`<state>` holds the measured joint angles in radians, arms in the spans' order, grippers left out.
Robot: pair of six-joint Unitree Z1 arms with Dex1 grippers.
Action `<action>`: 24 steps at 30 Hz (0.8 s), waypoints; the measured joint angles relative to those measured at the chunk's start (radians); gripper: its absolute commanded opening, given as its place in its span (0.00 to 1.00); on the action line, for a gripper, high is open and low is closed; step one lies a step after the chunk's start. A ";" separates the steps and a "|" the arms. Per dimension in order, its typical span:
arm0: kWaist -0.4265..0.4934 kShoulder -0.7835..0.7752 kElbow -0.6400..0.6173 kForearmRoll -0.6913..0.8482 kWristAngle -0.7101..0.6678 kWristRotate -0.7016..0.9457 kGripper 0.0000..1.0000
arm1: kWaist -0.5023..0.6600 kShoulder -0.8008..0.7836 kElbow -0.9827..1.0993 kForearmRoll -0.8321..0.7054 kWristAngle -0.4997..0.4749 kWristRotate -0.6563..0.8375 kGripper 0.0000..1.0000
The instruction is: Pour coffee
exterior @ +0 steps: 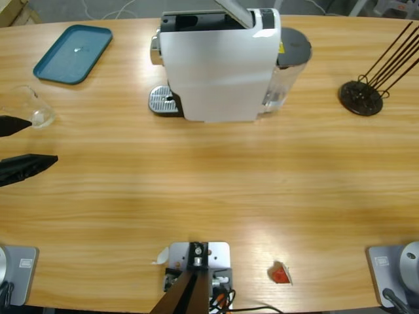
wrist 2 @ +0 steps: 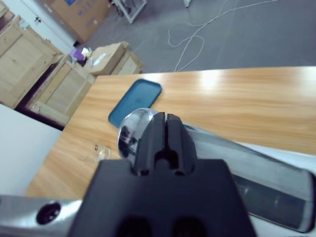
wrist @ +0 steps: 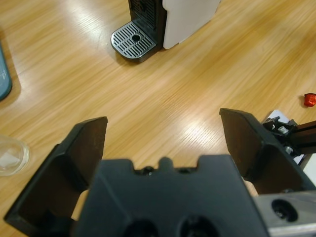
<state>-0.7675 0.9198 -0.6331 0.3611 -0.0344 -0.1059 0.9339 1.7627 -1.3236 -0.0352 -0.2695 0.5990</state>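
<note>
Wooden table holds a clear glass (exterior: 34, 108) beside the left gripper (exterior: 26, 144), spread wide.

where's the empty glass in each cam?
High view: glass at the far left edge, just above the left gripper and its open jaws.
Left wrist view: glass at the left edge, partly cut off.
Right wrist view: glass, faint, at lower left below the blue tray.
Shared landmark: the blue tray, beside the glass in all three views.
</note>
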 measured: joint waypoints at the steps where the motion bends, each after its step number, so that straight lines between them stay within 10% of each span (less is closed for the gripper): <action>1: 0.000 0.000 0.002 0.000 0.000 0.000 0.99 | 0.001 0.015 -0.001 0.000 0.026 0.013 0.00; 18: 0.000 -0.001 0.005 0.000 0.000 0.000 0.99 | -0.010 0.116 -0.069 0.137 0.124 0.104 0.00; 19: 0.000 -0.001 0.005 0.000 0.000 0.000 0.99 | -0.018 0.119 -0.072 0.137 0.122 0.104 0.15; 20: 0.000 -0.001 0.005 0.000 0.000 0.000 0.99 | -0.026 0.122 -0.074 0.137 0.121 0.104 0.70; 21: 0.000 -0.001 0.005 0.000 0.000 0.000 0.99 | -0.035 0.123 -0.075 0.137 0.119 0.104 0.97; 24: 0.000 -0.001 0.005 0.000 0.000 0.000 1.00 | -0.039 0.119 -0.075 0.137 0.116 0.061 1.00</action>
<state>-0.7674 0.9188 -0.6280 0.3610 -0.0344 -0.1059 0.8945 1.8819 -1.3988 0.1019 -0.1536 0.6604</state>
